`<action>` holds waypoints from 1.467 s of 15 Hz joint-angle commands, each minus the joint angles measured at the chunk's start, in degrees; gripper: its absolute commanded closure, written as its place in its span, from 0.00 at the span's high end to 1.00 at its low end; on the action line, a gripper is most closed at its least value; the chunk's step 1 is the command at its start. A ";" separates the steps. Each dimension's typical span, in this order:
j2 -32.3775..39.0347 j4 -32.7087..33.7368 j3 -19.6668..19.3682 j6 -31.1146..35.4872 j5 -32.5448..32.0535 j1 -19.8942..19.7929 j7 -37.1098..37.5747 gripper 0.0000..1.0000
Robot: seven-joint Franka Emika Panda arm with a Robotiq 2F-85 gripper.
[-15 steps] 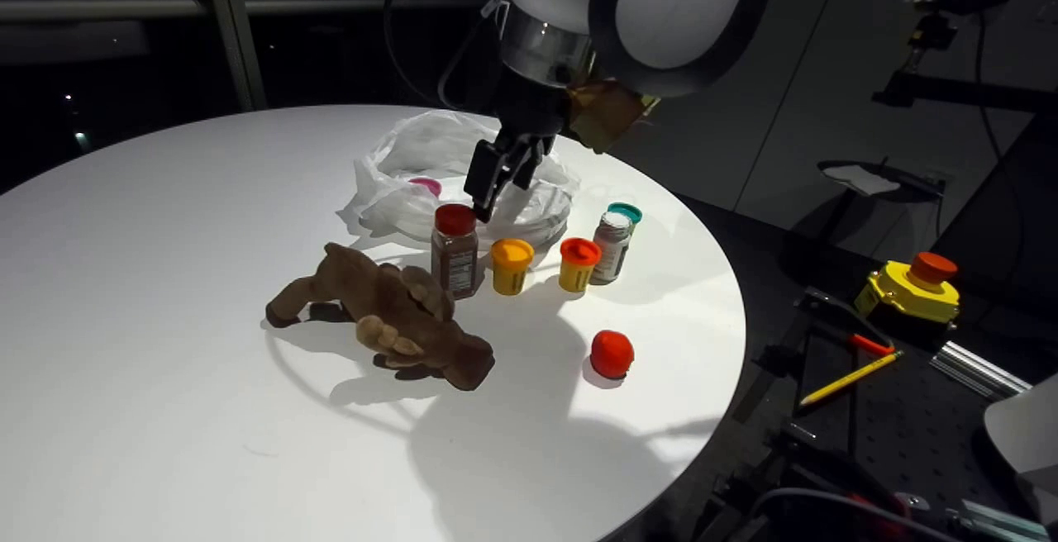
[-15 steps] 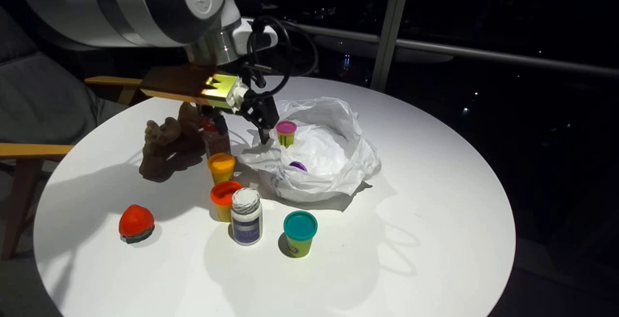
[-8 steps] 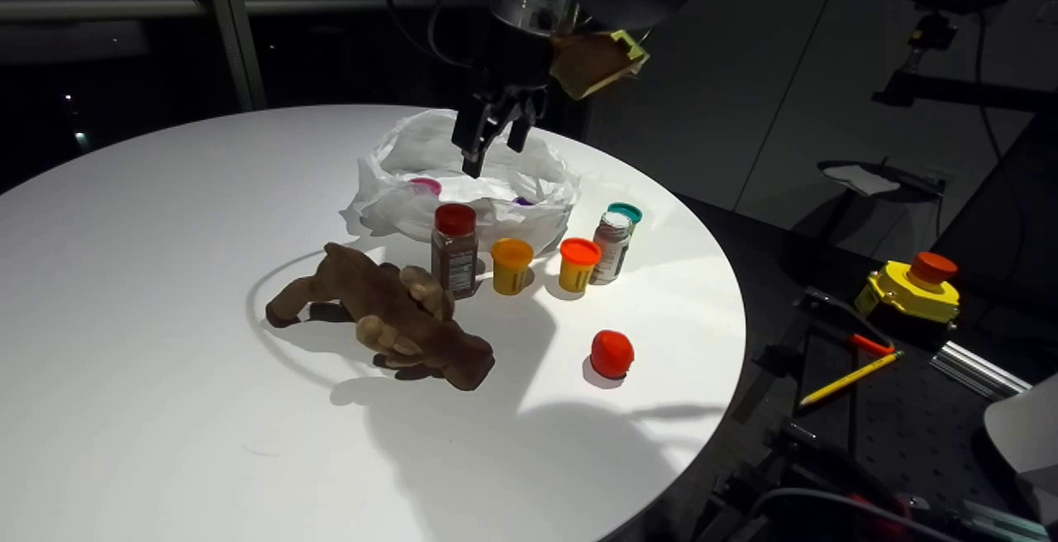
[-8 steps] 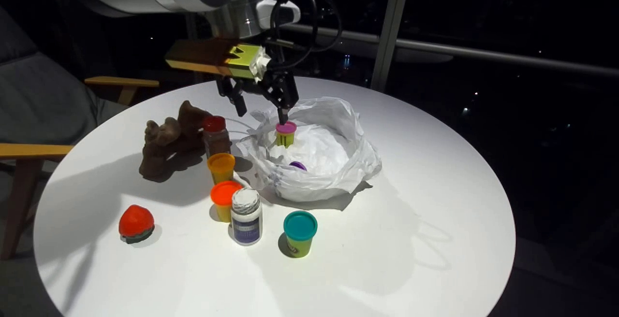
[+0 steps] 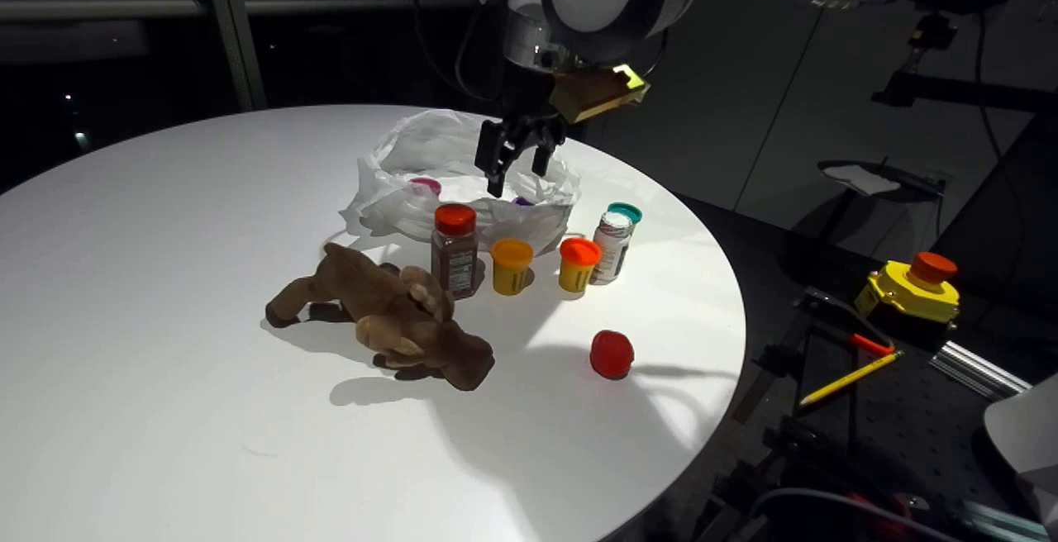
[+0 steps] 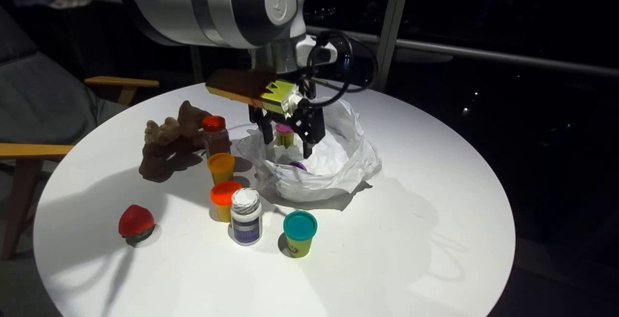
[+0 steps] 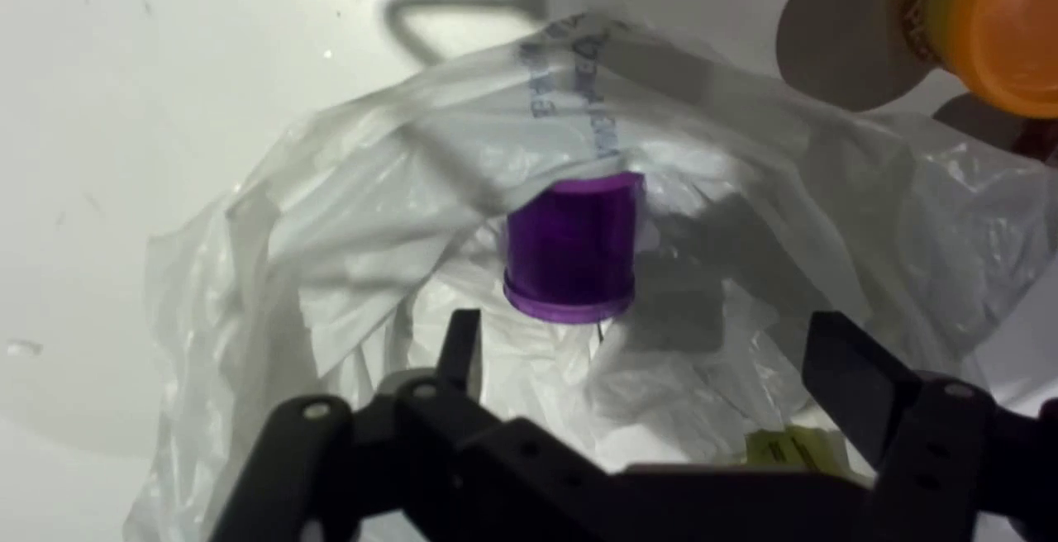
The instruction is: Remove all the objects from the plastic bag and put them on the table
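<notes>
Two items show in the plastic bag (image 6: 314, 189): a purple tub (image 7: 570, 253), apparently on its side with one end under a fold, and a pink-lidded tub (image 6: 284, 129). Over the last second the gripper (image 7: 646, 350) has risen off the bag's edge, crossed above the opening and dipped again; its jaws stand wide, holding nothing. By the wrist view, the purple tub lies at eleven o'clock from the gap, the pink-lidded one toward four. So the purple tub looks like the next pick (that fold might snag). Seven more already sit on the table (image 6: 367, 273); the job seems nearly done.
</notes>
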 commanded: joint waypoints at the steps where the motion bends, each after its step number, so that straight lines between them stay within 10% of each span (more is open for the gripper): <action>1: 4.13 4.05 3.16 -2.65 4.18 -3.27 -2.61 1.00; 6: 6.89 6.20 3.71 -1.60 5.22 -4.18 -2.97 1.00; 14: 6.75 6.97 0.24 -1.29 3.04 -2.11 0.10 0.27; 22: 2.49 8.44 1.26 -3.09 4.55 -2.42 0.35 0.25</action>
